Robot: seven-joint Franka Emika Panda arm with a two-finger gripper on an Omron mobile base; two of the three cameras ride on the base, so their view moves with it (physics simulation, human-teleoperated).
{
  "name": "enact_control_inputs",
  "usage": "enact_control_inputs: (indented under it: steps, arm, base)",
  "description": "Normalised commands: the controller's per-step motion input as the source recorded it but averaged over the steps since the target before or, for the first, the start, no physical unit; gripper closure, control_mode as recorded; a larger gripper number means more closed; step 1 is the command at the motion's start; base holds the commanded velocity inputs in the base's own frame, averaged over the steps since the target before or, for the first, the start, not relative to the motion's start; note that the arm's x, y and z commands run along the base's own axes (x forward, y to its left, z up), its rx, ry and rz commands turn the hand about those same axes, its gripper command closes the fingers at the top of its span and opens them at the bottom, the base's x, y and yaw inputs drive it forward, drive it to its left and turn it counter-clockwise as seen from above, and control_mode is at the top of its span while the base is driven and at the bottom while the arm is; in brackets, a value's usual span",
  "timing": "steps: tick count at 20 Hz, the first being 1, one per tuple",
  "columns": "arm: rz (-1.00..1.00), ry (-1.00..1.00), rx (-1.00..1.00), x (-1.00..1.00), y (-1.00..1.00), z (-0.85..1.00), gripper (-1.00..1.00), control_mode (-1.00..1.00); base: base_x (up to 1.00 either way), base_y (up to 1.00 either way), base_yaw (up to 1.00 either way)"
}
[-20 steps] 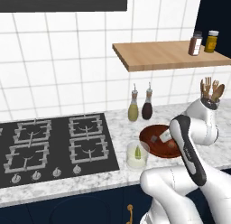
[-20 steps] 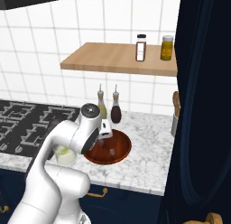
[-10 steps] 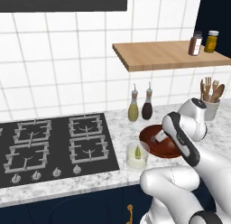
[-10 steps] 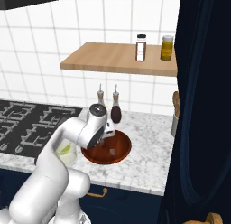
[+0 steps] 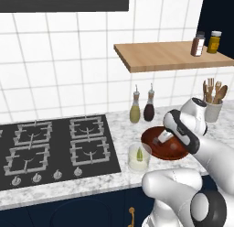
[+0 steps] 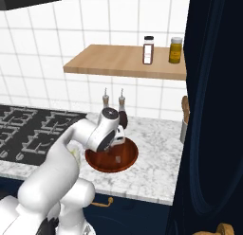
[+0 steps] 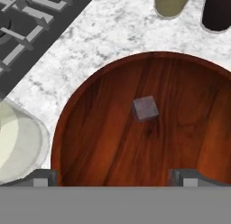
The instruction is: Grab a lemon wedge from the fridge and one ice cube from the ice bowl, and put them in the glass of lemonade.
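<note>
Change since earlier: Over the last second the wrist has shifted only slightly, still over the ice bowl (image 5: pixel 151 137); the bowl, glass and bottles have stayed put.
Hand: the hand (image 7: pixel 115 174) points down into the bowl, fingertips (image 7: pixel 43 175) set wide apart with bare wood between them, holding nothing.
Ice cube: the ice cube (image 7: pixel 145 108) is one of two on the bowl's floor, near the bowl's middle, ahead of the fingertips and a little toward the right one in the hand view. It is not yet between them.
Ice bowl: in the right base view the ice bowl (image 6: pixel 127 161) sits on the marble surface (image 6: pixel 156 172), partly under the wrist, in front of the two bottles (image 6: pixel 122 113).
Glass of lemonade: the glass of lemonade (image 5: pixel 138 157) stands just beside the bowl, on the side toward the stove (image 5: pixel 55 148). Its rim shows at the bowl's edge in the hand view (image 7: pixel 20 144).
Lemon wedge: the lemon wedge (image 5: pixel 139 154), a small yellow-green sliver, appears to be already inside the glass, so the fridge half of the task looks done.
Why so placed: the open, downward stance over the bowl suits a straight drop onto the cube. The glass being next to the bowl keeps the carry short.
Next need, as I judge: centre on the cube, lower, then close gently, since a small cube on smooth wood may skid.
</note>
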Motion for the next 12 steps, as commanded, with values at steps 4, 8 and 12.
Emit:
enact_control_inputs:
  steps: [4,8,12]
  arm:
    - [0.01,-0.06,0.00,0.18,0.00,-0.38,-1.00,-1.00]
    - [0.01,-0.02,0.00,0.25,0.00,-0.29,-1.00,-1.00]
    - [0.00,0.00,0.00,0.34,0.00,-0.17,-1.00,-1.00]
  base:
    - [0.00,0.00,0.00]
    - [0.00,0.00,0.00]
    - [0.00,0.00,0.00]
